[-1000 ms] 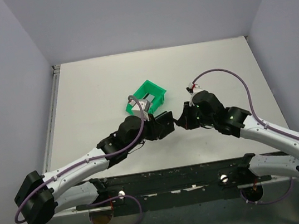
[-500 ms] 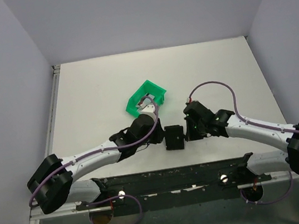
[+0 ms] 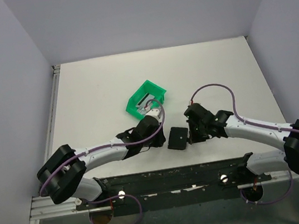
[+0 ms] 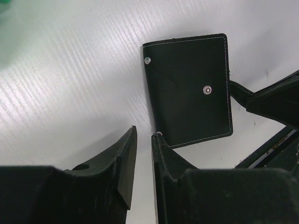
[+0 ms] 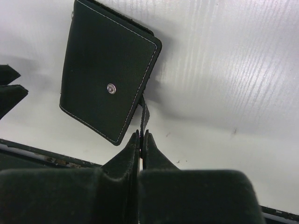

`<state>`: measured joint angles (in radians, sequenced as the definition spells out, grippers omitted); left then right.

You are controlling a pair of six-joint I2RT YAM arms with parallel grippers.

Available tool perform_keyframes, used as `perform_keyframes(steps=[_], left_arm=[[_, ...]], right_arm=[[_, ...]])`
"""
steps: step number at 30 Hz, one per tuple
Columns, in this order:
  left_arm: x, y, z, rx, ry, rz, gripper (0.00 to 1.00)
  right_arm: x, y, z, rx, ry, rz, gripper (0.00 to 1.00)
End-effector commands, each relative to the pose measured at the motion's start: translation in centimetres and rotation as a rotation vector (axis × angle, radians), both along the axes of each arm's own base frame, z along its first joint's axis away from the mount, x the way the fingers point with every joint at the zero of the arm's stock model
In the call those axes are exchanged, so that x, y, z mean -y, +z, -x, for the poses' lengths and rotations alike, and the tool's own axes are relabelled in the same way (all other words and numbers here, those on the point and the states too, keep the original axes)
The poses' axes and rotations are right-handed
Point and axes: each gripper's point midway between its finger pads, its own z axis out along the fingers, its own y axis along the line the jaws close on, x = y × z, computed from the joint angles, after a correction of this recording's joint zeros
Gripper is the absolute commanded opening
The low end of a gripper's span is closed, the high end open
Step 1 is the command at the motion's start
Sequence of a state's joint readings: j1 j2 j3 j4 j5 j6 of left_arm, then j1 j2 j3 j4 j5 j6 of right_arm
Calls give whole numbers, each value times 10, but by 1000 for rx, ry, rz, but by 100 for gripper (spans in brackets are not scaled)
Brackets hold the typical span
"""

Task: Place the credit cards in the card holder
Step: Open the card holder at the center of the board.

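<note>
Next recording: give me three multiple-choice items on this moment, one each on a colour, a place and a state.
1. The bin is: A red; B green; C blue.
2. The card holder lies: A in the bin; B on top of an arm; C on the table between the two grippers.
3. The right gripper is: A shut on the holder's strap; B wide open; C out of view.
Answers: 1 B, it is bright green in the top view. 2 C, it lies flat on the white top with the left gripper on one side and the right one on the other. 3 A, the right wrist view shows the fingers pinched on the strap.
</note>
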<state>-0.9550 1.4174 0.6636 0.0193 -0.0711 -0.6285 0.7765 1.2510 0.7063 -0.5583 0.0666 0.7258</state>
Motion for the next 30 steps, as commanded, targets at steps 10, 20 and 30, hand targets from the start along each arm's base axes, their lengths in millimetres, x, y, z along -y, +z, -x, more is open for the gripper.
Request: perform_keyframes(steps=[10, 20, 30], left_arm=[[-18, 66, -12, 176, 43, 65, 44], [-42, 85, -28, 245, 111, 28, 50], [-75, 96, -59, 266, 200, 45, 51]], right_arm=[[14, 7, -23, 53, -35, 69, 1], [18, 15, -33, 84, -59, 100, 50], [42, 49, -41, 188, -111, 160, 68]])
